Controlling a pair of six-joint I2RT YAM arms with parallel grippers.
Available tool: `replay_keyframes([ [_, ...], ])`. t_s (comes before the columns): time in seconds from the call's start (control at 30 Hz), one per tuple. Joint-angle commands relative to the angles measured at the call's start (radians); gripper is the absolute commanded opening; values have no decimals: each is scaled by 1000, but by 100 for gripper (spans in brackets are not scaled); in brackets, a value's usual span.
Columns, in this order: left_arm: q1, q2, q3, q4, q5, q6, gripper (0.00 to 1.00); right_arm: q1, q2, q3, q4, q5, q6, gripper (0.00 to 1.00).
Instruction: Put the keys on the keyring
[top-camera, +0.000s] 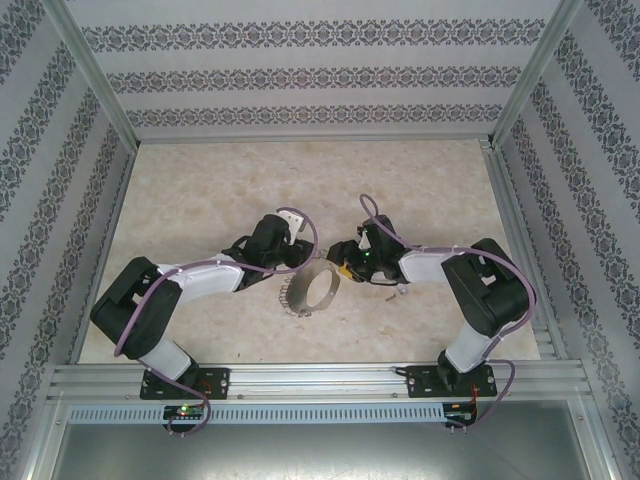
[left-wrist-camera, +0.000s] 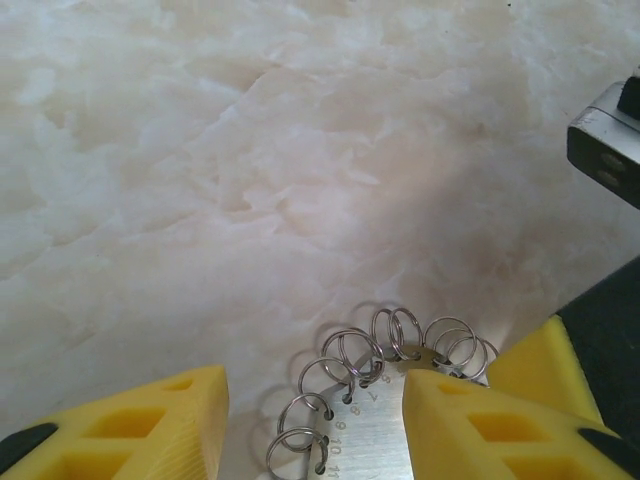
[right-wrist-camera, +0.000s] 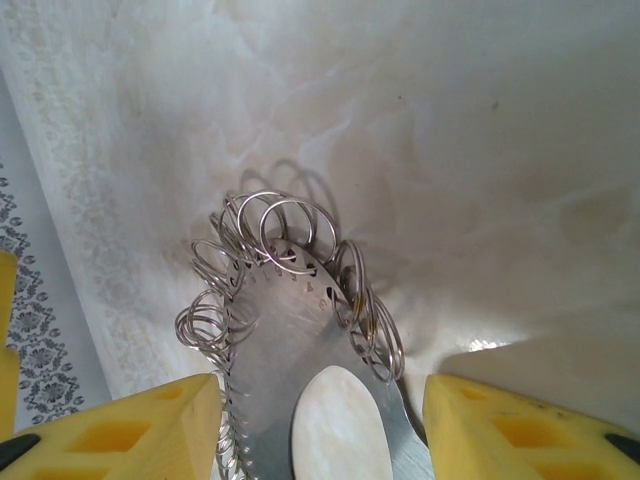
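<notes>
Right gripper (right-wrist-camera: 320, 388) straddles the keyring (right-wrist-camera: 285, 320) across its width; left gripper (left-wrist-camera: 312, 388) straddles the keyring's rim, jaws released.

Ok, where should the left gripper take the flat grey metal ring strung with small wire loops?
Probably the grey ring's left rim, coming from the left, since the right gripper straddles the other end. Pinch the bare flat band, inside the wire loops that crowd the edge.

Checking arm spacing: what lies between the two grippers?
The keyring lies between them, seen in the top view; each wrist view shows it between its own jaws.
</notes>
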Motion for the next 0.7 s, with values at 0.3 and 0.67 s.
replay_keyframes([
  [0.3, 22, -36, -34, 62, 24, -18, 51, 24, 28, 69, 40, 58, -9, 55],
  [0.67, 22, -44, -52, 56, 87, -43, 51, 30, 0, 80, 45, 39, -3, 53],
])
